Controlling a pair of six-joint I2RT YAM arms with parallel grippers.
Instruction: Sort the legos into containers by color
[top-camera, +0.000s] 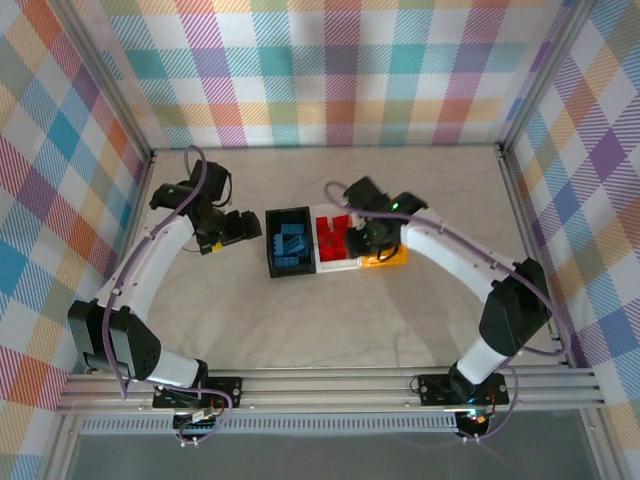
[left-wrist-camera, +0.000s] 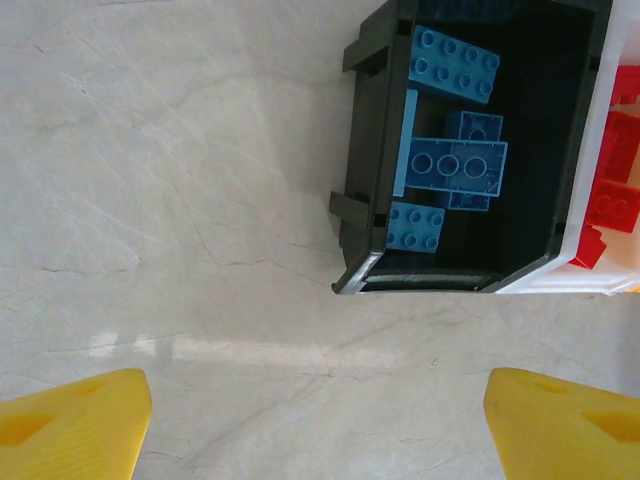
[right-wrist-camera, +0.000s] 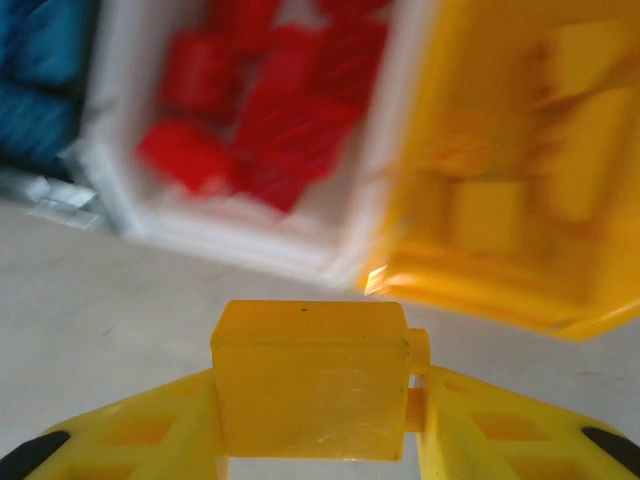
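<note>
The left end effector (left-wrist-camera: 315, 405) hangs released, its yellow fingers (left-wrist-camera: 70, 425) wide apart over the bare desk (left-wrist-camera: 150, 200), just beside the black rectangular plastic bin (left-wrist-camera: 370, 140) holding blue studded bricks (left-wrist-camera: 455, 165). Next comes the white plastic bin (right-wrist-camera: 230, 245) of red bricks (right-wrist-camera: 270, 130), with the yellow-orange plastic bin (right-wrist-camera: 470, 290) touching its far side. The right end effector (top-camera: 372, 238) is clenched on a yellow plastic brick (right-wrist-camera: 310, 375), whose long side spans the fingers. The yellow-orange bin lies ahead and to the right of the brick, so the right arm, the nearer one, looks set to drop it there.
</note>
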